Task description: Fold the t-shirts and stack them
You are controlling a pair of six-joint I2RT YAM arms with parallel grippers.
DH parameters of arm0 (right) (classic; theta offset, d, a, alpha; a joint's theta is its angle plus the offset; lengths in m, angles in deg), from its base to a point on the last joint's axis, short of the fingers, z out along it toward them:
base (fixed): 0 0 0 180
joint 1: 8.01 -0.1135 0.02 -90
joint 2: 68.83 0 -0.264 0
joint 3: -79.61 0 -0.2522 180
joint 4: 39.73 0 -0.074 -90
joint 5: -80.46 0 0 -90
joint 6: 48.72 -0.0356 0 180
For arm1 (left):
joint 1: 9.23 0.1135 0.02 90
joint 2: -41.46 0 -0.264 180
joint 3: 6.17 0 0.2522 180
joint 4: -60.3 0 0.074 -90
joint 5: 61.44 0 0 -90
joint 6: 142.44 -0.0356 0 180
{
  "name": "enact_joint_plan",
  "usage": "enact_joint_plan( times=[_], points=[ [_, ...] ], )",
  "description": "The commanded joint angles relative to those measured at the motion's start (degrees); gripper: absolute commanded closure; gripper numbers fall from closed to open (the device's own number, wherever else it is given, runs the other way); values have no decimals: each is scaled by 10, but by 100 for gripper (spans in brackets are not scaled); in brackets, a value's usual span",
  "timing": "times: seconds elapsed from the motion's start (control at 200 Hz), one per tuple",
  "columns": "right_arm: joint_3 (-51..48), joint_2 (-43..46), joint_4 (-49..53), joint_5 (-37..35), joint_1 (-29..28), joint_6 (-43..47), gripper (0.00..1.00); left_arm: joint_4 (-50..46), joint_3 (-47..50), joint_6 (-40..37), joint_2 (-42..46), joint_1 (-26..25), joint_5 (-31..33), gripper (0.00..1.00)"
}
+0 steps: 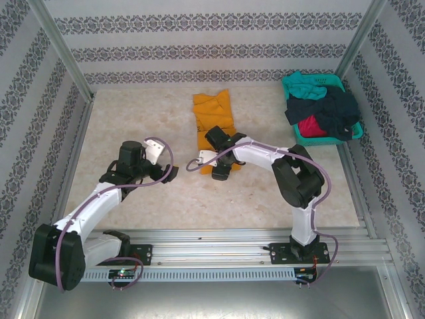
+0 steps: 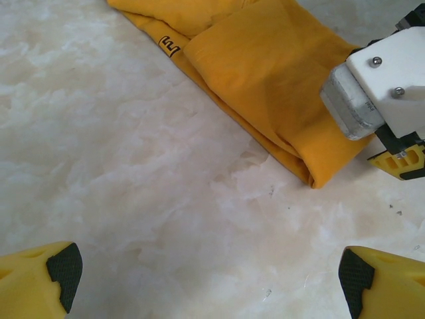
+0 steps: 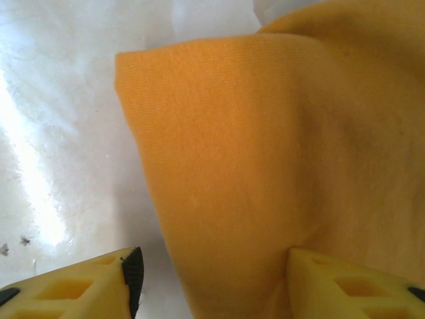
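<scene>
Orange-yellow t-shirt (image 1: 212, 113) folded into long strip, mid-counter (image 1: 133, 126). Right pincer (image 3: 212, 272) at its near end: jaws apart, straddling cloth edge, one pad touching, not clamped. Left pincer (image 2: 209, 279) wide apart over bare counter just beside shirt. Other shirts (image 1: 325, 109) (teal, navy, red) heaped in teal basket (image 1: 287, 83), far right corner.

We see an orange-yellow t-shirt (image 1: 214, 116) with a black-marked label (image 2: 170, 45) on a cream, white-veined bench (image 1: 133, 126), backed by pale walls (image 1: 199, 50) banded in grey ornamental stripes. The teal basket (image 1: 358, 127) shows a teal t-shirt (image 1: 307, 85), a dark navy t-shirt (image 1: 332, 106) and a red t-shirt (image 1: 311, 125). The left gripper (image 2: 209, 272) and right gripper (image 3: 212, 272) are yellow with black pads (image 2: 65, 269).
</scene>
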Motion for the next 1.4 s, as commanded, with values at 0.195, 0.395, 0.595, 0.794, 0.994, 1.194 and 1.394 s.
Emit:
enact_joint_plan(
  times=[0.195,0.395,0.595,0.794,0.994,1.194,1.394],
  points=[
    [-8,-26,-14,-9,-2,14,72,-2,14,20,11,3,15,0],
    [-20,-5,-1,-4,-7,6,100,18,14,52,12,3,32,0],
    [-62,78,30,36,-13,-53,100,-50,-74,250,-39,3,152,0],
    [-103,163,71,75,-31,-111,100,-86,-151,395,-131,-16,130,0],
    [-111,219,125,107,-45,-151,100,-42,-183,484,-223,-52,91,0],
    [-89,245,189,146,-62,-161,100,3,-217,556,-313,-78,56,6],
    [-40,235,250,156,-65,-133,100,36,-240,616,-388,-80,11,25]
  ],
)
